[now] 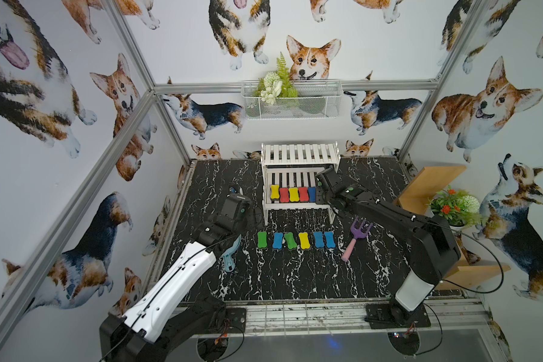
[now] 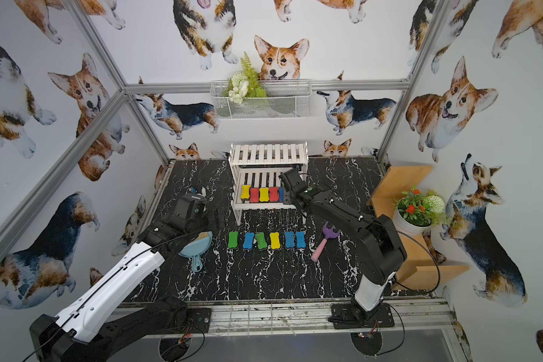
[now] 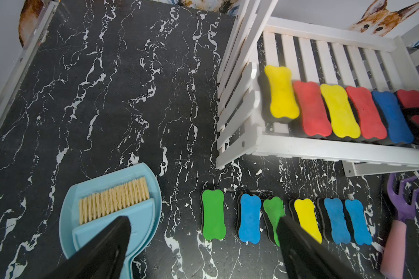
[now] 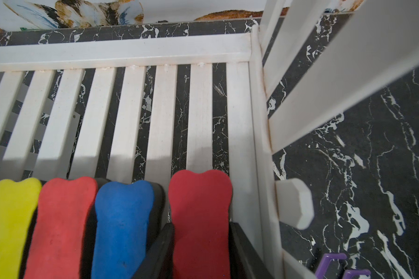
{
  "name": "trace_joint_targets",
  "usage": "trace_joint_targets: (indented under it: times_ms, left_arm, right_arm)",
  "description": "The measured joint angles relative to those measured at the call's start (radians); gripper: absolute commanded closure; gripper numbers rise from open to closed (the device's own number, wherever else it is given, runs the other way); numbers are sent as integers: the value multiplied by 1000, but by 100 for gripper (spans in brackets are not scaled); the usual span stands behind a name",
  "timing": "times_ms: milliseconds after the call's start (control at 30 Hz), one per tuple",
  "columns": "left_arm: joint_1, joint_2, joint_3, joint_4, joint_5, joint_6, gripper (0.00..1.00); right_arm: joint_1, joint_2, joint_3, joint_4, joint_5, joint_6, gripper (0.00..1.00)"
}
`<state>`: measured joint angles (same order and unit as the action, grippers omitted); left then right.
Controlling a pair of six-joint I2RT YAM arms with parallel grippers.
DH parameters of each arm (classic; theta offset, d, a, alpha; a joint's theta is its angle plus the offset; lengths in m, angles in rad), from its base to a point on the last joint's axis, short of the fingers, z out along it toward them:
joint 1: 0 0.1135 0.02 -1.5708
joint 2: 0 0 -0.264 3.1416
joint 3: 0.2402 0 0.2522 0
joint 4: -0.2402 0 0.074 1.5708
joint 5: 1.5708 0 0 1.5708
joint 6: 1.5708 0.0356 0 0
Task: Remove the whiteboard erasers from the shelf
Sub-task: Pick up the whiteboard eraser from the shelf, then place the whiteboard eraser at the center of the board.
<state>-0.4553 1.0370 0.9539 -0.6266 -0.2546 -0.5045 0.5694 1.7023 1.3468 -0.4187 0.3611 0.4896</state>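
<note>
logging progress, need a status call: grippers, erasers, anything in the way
Right gripper shut on end red eraser, shelf lower tier. Left gripper open, empty. Six erasers on shelf. Blue eraser tight alongside.

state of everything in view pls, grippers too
shelf, upright
right gripper, shut on red eraser
red eraser, gripped, end of the lower-tier row
other shelf erasers, five side by side on the lower tier
table erasers, six in a row, felt down
left gripper, open, empty, above them
rake, lying flat beside that row
dustpan, lying flat, brush inside
</note>
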Motion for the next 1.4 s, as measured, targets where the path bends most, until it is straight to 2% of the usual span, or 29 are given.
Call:
trace_joint_targets:
  times_ms: [133, 300, 567, 767, 1000, 1400]
  left_arm:
    - [3, 0, 0, 0, 2, 0, 0]
    - [4, 0, 0, 0, 2, 0, 0]
    - [9, 6, 0, 1, 20, 0, 0]
    - [12, 22, 0, 2, 27, 0, 0]
    - [16, 36, 0, 6, 40, 0, 0]
    - [22, 37, -3, 10, 50, 0, 0]
  right_arm:
    - [0, -40, 26, -11, 0, -1, 65]
    - [11, -175, -18, -11, -8, 1, 65]
    - [100, -480, -349, -66, -66, 105, 66]
    - [194, -625, -577, -118, -139, 239, 67]
    - [274, -639, -738, -134, -233, 346, 67]
    - [283, -502, -752, -77, -253, 364, 66]
